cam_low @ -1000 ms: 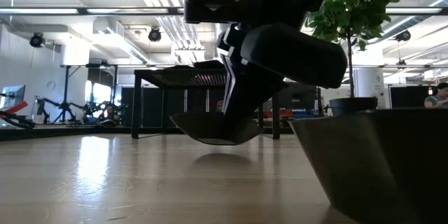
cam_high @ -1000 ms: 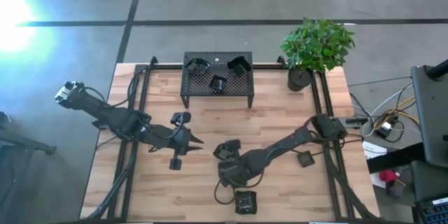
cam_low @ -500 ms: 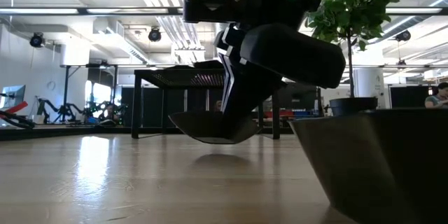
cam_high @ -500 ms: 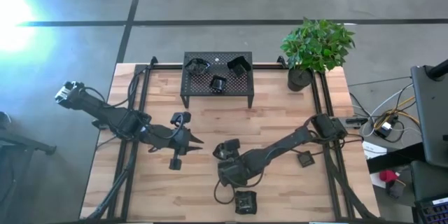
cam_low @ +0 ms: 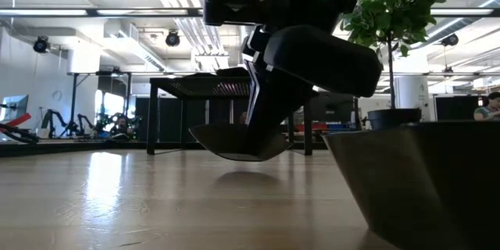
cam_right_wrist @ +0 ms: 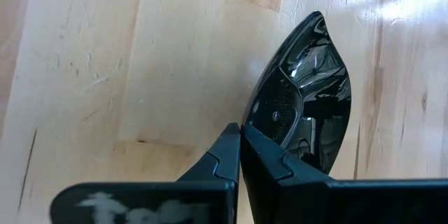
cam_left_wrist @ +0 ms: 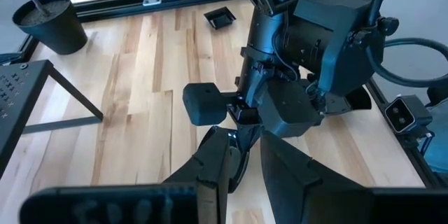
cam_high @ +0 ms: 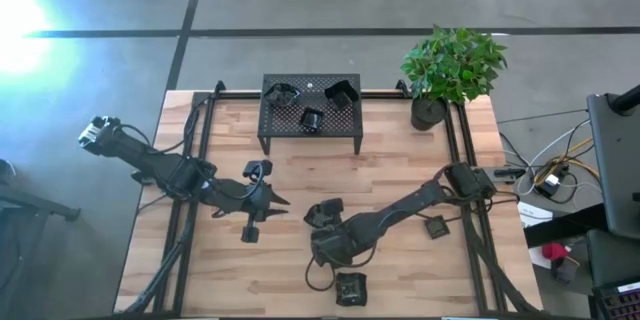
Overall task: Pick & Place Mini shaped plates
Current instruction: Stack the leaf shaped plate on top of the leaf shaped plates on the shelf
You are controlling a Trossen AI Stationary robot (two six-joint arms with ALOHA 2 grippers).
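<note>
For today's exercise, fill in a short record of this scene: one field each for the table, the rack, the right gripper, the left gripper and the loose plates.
table: wooden table
rack: black perforated rack at the back, three mini plates on top
right gripper: shut on the rim of a leaf-shaped plate, held just above the wood
left gripper: left of centre, holding nothing
loose plates: square plate near the right edge, another at the front edge

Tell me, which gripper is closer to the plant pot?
Right. The right gripper sits mid-table, front of the plant pot; the left gripper is farther over on the left.
</note>
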